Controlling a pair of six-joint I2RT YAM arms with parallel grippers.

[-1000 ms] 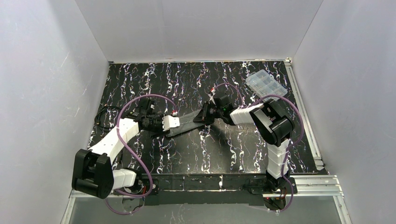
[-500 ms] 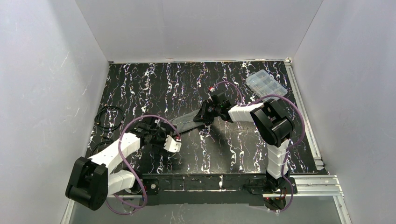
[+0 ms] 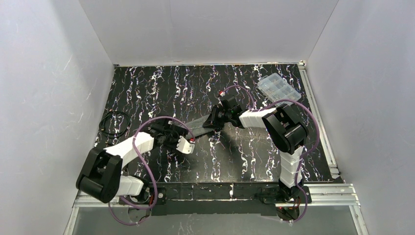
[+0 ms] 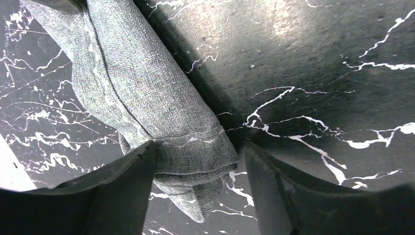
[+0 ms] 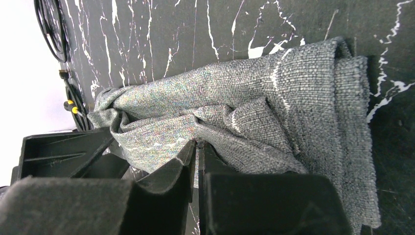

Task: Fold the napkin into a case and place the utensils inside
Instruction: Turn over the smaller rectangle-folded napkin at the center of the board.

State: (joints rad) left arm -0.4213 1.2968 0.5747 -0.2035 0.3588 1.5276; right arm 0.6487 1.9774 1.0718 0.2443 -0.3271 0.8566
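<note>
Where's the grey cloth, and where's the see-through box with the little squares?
grey cloth (image 4: 142, 93): left wrist view, the middle of the rolled-up part.
see-through box (image 3: 279, 88): top view, the middle of its lid.

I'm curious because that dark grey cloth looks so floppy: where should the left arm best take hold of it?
The free end of the rolled dark grey fabric napkin, from above, with the left fingers straddling its narrow width. It is bunched into a slim strip, so both sides of that end are reachable, and the right fingers pinch the opposite end.
</note>
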